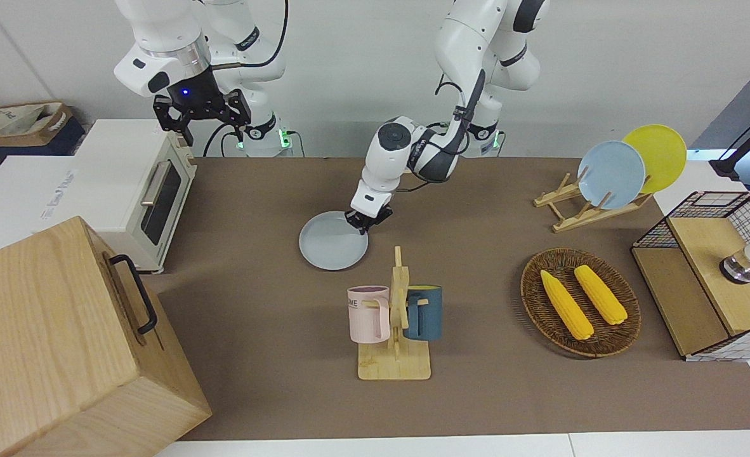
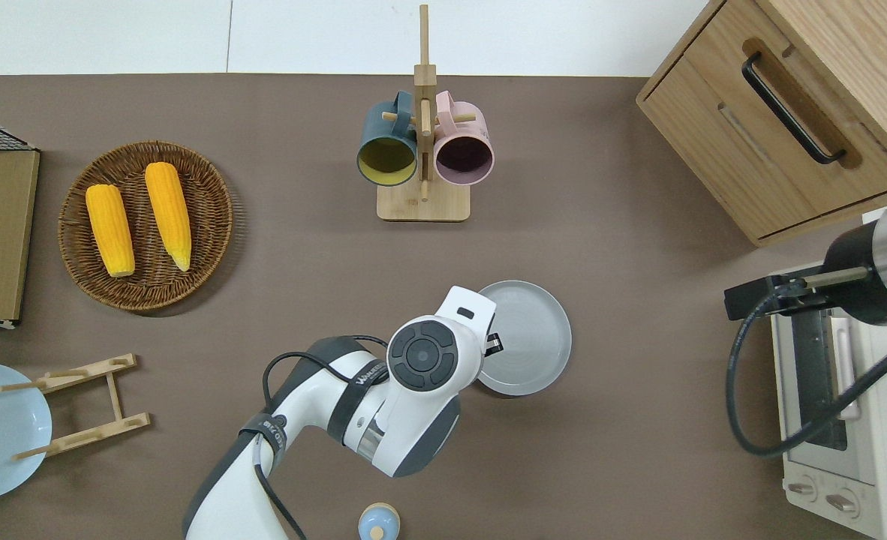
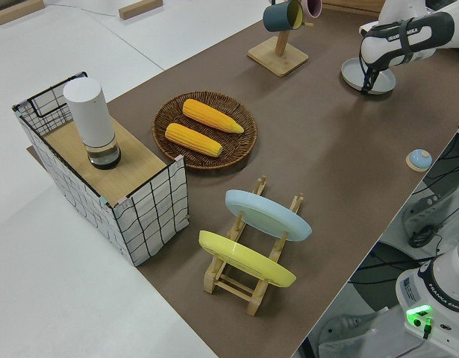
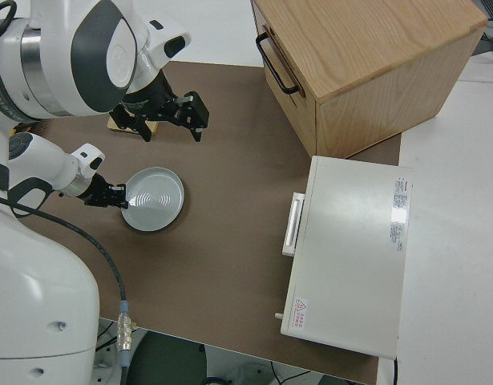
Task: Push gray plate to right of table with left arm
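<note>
The gray plate lies flat on the brown table, nearer to the robots than the mug rack and a little toward the right arm's end. My left gripper is down at table height, shut, with its tip against the plate's rim on the side toward the left arm's end. It holds nothing. My right gripper is parked and open.
A wooden mug rack with two mugs stands farther from the robots than the plate. The toaster oven and a wooden cabinet fill the right arm's end. A corn basket, plate rack and wire shelf are toward the left arm's end.
</note>
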### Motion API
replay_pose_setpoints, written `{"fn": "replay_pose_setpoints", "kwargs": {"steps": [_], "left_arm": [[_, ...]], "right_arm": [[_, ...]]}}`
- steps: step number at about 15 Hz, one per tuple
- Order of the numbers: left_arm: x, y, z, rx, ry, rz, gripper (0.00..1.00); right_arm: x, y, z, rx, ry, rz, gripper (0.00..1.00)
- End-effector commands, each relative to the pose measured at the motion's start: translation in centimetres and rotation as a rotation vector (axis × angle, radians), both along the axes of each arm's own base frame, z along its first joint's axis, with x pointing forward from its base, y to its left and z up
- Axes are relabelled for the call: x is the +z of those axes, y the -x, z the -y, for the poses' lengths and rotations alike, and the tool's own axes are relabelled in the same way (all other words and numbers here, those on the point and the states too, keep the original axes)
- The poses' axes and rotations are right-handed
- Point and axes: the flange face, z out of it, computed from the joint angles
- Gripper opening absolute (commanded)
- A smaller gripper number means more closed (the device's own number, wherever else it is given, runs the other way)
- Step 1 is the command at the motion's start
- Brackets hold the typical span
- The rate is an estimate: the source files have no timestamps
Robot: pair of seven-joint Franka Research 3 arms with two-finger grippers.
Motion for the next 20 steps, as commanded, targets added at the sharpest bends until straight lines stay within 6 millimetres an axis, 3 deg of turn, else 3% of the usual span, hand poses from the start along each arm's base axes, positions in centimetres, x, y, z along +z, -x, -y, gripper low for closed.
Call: {"fn": "replay_pose_setpoints", "kwargs": {"steps": [1,9,10,11,12,16,20], "left_arm": [[-1.3,0.6,3.3,0.007,0.006,-0.016,0.00],[-1.0,0.7,3.9,0.004,0.012,-0.012,0.02],[-0.9,0.5,3.7,0.003,0.011,-0.010,0.20],[-0.8,0.4,3.6,-0.004,0.011,-0.006,0.66],[-0.6,0.3,3.6,-0.011,0.012,-0.002,0.97],[1.7,-0.4,2.2,-0.044,0.000,0.009,0.98],[6.0,-2.7,-3.0,-0.102,-0.034,-0.021,0.98]], "right_arm": [[0.3,0.3,0.3,-0.004,-0.007,-0.006,0.983],[0.3,0.4,0.2,-0.002,-0.008,-0.006,0.983],[0.3,0.4,0.2,-0.002,-0.007,-0.006,0.983],[0.3,0.4,0.2,-0.004,-0.007,-0.006,0.983],[0.3,0.4,0.2,-0.004,-0.007,-0.006,0.983],[0.3,0.4,0.2,-0.004,-0.007,-0.006,0.983],[0.3,0.3,0.3,-0.004,-0.007,-0.006,0.983]]}}
